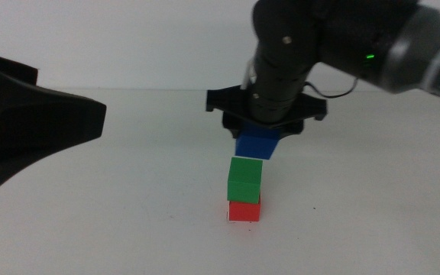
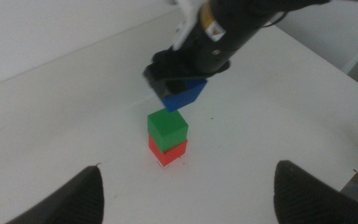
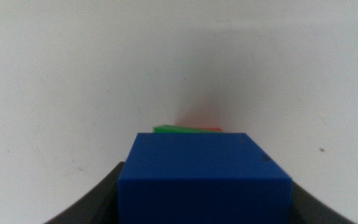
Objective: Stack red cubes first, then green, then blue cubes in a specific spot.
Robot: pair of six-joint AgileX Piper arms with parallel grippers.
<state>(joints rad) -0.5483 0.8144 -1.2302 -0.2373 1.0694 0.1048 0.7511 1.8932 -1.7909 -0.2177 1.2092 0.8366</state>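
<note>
Right end effector (image 1: 260,136) clamped on blue cube (image 1: 257,144), jaws closed against its sides. Hung above the two-cube stack, cube tilted, lower corner just over the green cube (image 1: 244,179), contact there not clear. Reached in from the table's right side with dark arm (image 1: 334,46) above it. In right wrist view blue cube (image 3: 205,177) filled the lower part, held between both jaws, slivers of green cube (image 3: 173,129) and red cube (image 3: 207,129) visible past its top edge.

Green cube sat on red cube (image 1: 244,210), slightly offset but flat. Red cube rested on white table (image 1: 128,221), around the middle, well away from the edges. Thin dark line seen at the red cube's base, square mark itself mostly covered, could not tell its full outline.

Left end effector (image 2: 185,199) waited at the table's left side, jaws wide apart, nothing between them. Seen in middle view as large dark shape (image 1: 29,122) near the left edge. Left wrist view looked across at the stack: red cube (image 2: 168,151) at bottom, green cube (image 2: 167,124) on it, blue cube (image 2: 184,94) tilted above in the right end effector (image 2: 176,84).

Small dark speck (image 3: 321,149) on table off to one side of the stack.
</note>
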